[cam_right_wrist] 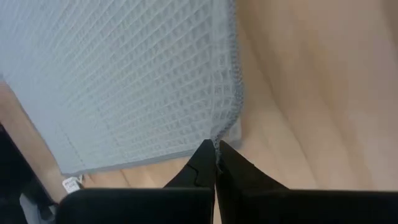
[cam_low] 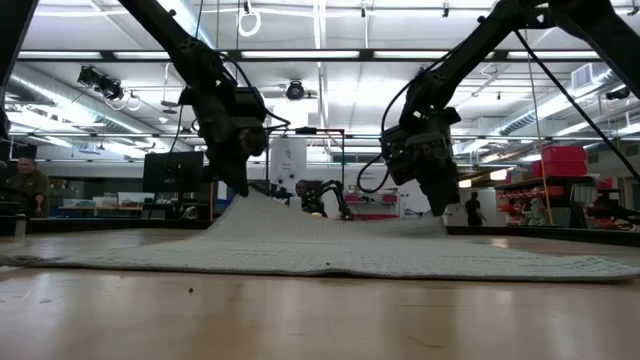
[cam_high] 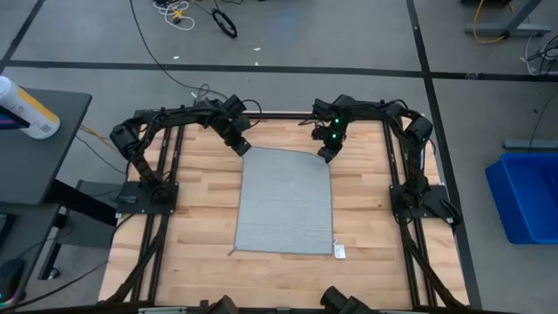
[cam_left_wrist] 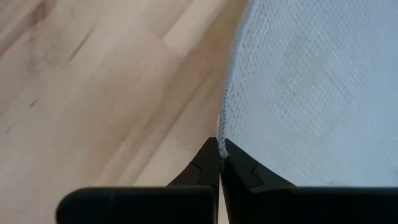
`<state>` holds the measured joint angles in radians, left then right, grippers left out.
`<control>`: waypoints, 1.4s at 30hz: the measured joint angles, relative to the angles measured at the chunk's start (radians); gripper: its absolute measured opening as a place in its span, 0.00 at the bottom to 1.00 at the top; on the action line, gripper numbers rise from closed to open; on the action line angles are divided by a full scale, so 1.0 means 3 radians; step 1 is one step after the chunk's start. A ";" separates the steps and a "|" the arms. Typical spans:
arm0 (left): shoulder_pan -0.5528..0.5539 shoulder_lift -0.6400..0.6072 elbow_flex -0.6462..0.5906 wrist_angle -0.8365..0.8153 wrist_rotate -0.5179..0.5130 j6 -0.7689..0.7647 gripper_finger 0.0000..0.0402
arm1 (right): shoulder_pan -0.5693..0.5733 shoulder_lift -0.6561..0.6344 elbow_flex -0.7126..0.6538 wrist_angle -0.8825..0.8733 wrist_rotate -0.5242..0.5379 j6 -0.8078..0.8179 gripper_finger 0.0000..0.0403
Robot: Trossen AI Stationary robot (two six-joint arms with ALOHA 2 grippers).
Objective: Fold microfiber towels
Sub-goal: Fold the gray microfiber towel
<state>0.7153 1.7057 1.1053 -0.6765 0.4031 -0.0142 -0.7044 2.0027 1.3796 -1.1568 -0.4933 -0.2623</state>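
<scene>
A light grey-blue ribbed towel (cam_high: 286, 202) lies spread on the wooden table, its white tag (cam_high: 339, 251) at the near right corner. My left gripper (cam_high: 241, 148) is shut on the towel's far left corner. My right gripper (cam_high: 327, 153) is shut on its far right corner. Both far corners are raised a little, as the low view (cam_low: 330, 240) shows; the near part lies flat. My left gripper pinches the towel's far left corner (cam_left_wrist: 220, 138) between its two fingers, from above, slanting down. The corner is lifted a little off the table; the cloth slopes down from it. My right gripper pinches the towel's far right corner (cam_right_wrist: 217, 142) between its two fingers, from above, slanting down. The corner is lifted a little; the rest of the towel lies on the table.
Bare wood (cam_high: 196, 209) lies on both sides of the towel and along the near edge. The arms' bases (cam_high: 144, 196) (cam_high: 418, 202) stand at the table's left and right. A blue bin (cam_high: 527, 196) stands off the table at the right.
</scene>
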 joint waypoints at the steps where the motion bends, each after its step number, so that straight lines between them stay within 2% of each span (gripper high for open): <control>1: -0.0008 -0.0023 0.0000 -0.0032 -0.0001 0.0014 0.01 | 0.0019 -0.0007 0.0000 -0.0014 0.0001 0.0000 0.00; 14: -0.0191 -0.0296 0.0004 -0.0236 0.0036 0.0064 0.01 | 0.0198 -0.0351 0.0003 -0.0190 -0.0035 0.0002 0.00; 25: -0.0666 -0.0319 0.0004 -0.0316 0.0108 -0.0037 0.01 | 0.0463 -0.0564 0.0004 -0.0346 -0.0240 0.0065 0.00; 37: -0.1062 -0.0672 0.0004 -0.0546 0.0080 -0.0162 0.01 | 0.0920 -0.0680 0.0004 -0.0459 -0.0394 0.0157 0.00; 42: -0.1202 -0.0698 0.0004 -0.0635 0.0051 -0.0191 0.01 | 0.1063 -0.0732 0.0004 -0.0460 -0.0405 0.0242 0.00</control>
<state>0.3548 1.4963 1.1065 -0.8671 0.4184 -0.0715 -0.3854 1.7832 1.3808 -1.2949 -0.6147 -0.1897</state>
